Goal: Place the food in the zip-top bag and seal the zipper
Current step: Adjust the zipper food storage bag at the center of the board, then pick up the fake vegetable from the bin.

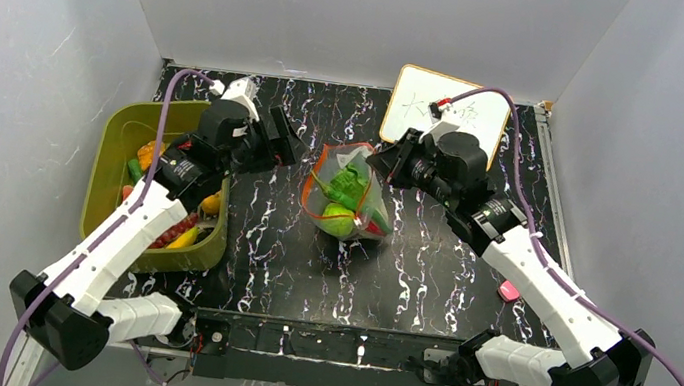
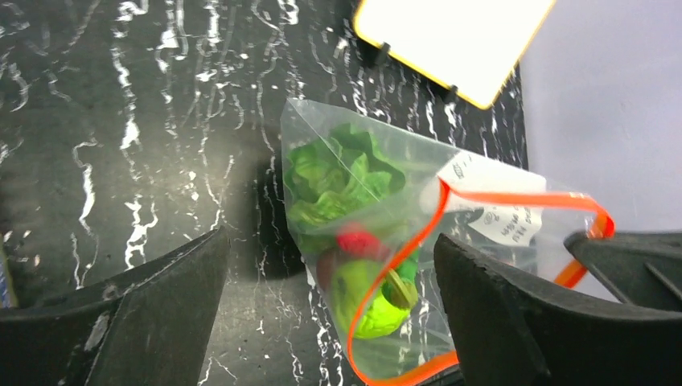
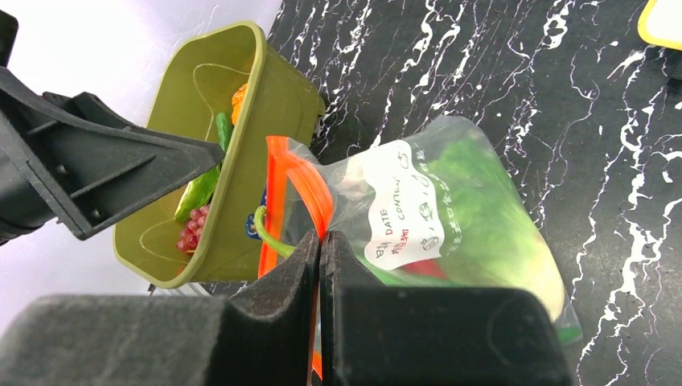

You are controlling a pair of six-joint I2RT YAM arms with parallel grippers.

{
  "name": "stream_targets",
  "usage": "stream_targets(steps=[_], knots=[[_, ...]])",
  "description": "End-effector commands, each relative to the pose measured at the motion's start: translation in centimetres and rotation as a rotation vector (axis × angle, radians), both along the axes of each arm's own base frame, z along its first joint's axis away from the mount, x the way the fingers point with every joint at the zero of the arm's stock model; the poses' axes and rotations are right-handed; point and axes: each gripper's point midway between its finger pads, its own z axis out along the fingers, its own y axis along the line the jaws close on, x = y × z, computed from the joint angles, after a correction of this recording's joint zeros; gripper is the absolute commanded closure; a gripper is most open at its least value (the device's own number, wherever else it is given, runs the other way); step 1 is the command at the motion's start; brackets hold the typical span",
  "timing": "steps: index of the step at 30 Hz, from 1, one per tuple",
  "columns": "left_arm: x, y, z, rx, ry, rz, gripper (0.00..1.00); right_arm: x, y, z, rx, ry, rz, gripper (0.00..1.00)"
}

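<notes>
The clear zip-top bag (image 1: 347,197) sits mid-table with its mouth held up. It holds food: a leafy cabbage (image 2: 334,173), a red piece (image 2: 358,241) and a yellow-green piece (image 2: 370,310). Its orange zipper (image 2: 402,257) gapes in a loop. My right gripper (image 3: 320,241) is shut on the zipper (image 3: 310,189) at the bag's (image 3: 474,217) far right corner. My left gripper (image 1: 287,141) hangs open just left of the bag. In the left wrist view the bag (image 2: 362,201) shows beyond my left gripper (image 2: 330,322), touching neither finger.
The olive-green basket (image 1: 114,136) at the left holds more food, among it grapes (image 3: 193,233) and a banana (image 1: 186,238). A yellow-framed whiteboard (image 1: 445,112) leans at the back right. A small pink object (image 1: 509,290) lies beside the right arm.
</notes>
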Motion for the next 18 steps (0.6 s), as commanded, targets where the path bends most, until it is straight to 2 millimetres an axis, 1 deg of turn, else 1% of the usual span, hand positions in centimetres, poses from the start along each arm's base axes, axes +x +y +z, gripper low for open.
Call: stream_targets(steps=[1, 6, 8, 9, 11, 14, 17, 18], knots=[[0.1, 3.2, 0.4, 0.142, -0.025, 0.09, 0.02, 0.3, 0.8, 5.2, 0.103, -0.134, 0.024, 1.0], [0.9, 5.6, 0.2, 0.236, -0.011, 0.156, 0.02, 0.4, 0.9, 5.5, 0.116, -0.134, 0.024, 1.0], [1.2, 6.8, 0.0, 0.25, 0.0, 0.185, 0.02, 0.4, 0.8, 4.8, 0.111, -0.108, 0.013, 1.0], [1.8, 8.7, 0.0, 0.25, 0.014, 0.213, 0.02, 0.3, 0.7, 3.7, 0.1, -0.086, 0.012, 1.0], [2.1, 9.8, 0.0, 0.26, 0.008, 0.226, 0.03, 0.2, 0.6, 3.3, 0.094, -0.079, 0.01, 1.0], [2.6, 11.5, 0.3, 0.28, -0.001, 0.254, 0.11, 0.1, 0.3, 3.1, 0.085, -0.081, 0.002, 1.0], [3.1, 13.7, 0.4, 0.296, -0.005, 0.307, 0.24, 0.1, 0.1, 3.1, 0.079, -0.086, -0.004, 1.0], [3.3, 14.6, 0.5, 0.3, -0.012, 0.324, 0.26, 0.1, 0.1, 3.1, 0.079, -0.087, -0.005, 1.0]])
